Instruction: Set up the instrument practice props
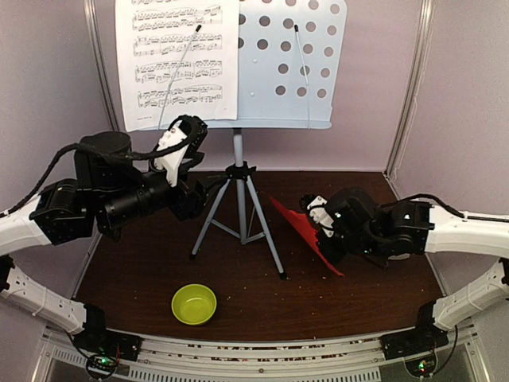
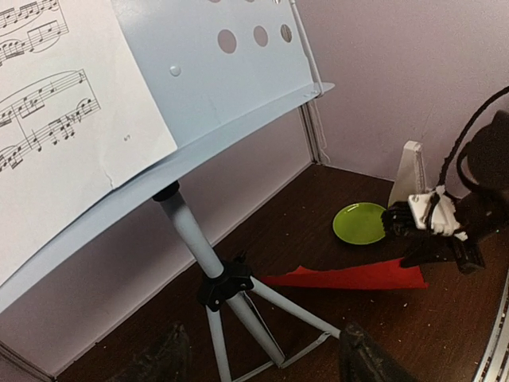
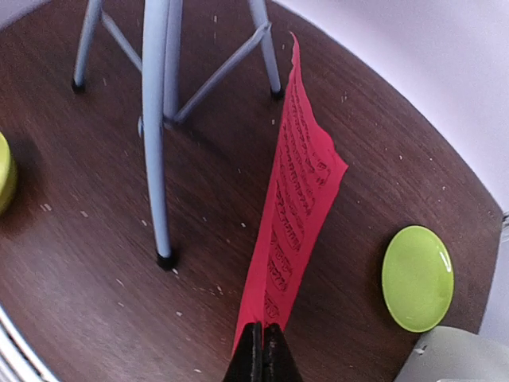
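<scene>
Nearest to the arm bases, a small lime-green round bowl [image 1: 194, 303] stands on the dark brown wooden worktop [image 1: 127, 278], a little to the left and in front of the tripod. Somewhat farther, on the right side, the right pincer [image 3: 262, 341] is clenched on the near edge of a red sheet-music page [image 3: 298, 199]; the jaws are pressed together with the paper between them. The page stands on its edge, tilted, and reaches from the pincer toward one foot of the tripod; whether its lower edge touches the worktop I cannot tell. In the right wrist view a lime-green flat plate [image 3: 417, 278] lies to the right of the page, apart from it. In the left wrist view a cream pyramid-shaped metronome [image 2: 409, 171] stands upright just behind this plate, near the wall, partly hidden by the right arm [image 2: 477, 199]. In the middle, the pale perforated-metal music stand [image 1: 294, 79] stands upright on its grey tripod legs [image 1: 238, 215]. The left pincer [image 1: 176, 147] is raised to the height of the stand's lower ledge, left of the pole; it is released, the fingers apart and nothing between them. Farthest, a white sheet-music page [image 1: 179, 60] rests on the ledge and covers the left half of the stand, with a thin wire page holder [image 1: 179, 76] lying across it.
</scene>
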Available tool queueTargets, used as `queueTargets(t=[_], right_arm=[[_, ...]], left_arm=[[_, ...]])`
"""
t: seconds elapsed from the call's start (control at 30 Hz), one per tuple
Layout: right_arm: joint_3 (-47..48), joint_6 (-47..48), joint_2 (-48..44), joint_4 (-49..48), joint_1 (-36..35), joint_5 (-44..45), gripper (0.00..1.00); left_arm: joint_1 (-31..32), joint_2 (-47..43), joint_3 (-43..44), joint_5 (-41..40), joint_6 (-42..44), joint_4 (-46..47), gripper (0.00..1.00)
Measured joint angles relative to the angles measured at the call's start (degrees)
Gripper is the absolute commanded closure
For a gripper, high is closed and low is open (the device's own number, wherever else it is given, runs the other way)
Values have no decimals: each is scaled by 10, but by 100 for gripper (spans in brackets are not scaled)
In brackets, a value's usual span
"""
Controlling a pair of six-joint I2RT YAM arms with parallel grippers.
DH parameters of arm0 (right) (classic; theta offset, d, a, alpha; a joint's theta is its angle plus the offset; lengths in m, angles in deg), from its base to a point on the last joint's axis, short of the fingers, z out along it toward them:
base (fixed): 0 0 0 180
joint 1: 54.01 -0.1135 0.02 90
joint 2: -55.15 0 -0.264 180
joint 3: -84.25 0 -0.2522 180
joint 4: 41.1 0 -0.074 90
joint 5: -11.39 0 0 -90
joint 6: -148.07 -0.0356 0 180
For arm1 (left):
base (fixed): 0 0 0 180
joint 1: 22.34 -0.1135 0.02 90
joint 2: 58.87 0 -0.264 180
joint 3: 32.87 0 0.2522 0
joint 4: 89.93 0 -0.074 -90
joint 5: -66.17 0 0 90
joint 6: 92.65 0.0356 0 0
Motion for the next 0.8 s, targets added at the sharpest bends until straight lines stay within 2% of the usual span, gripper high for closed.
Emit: queueTargets(t=[0.1,0.27,0.53,0.67,0.8], right_arm=[[7,-52,-77,-4,9,-38,100],[10,-128,-139,-15,27,-79,100],[16,-305,-181,-114,36,-97,100],[47,-394,-175,-151,36,-70,100],[68,-477,-174,-176,37,-43,100]], left_arm=[[0,9,8,3,0,-7,33],[0,31,25,16,0,-12,32],[1,80,54,51,-8,-24,25],[4,93,57,66,-17,-25,14],[10,102,58,81,-30,-27,9]])
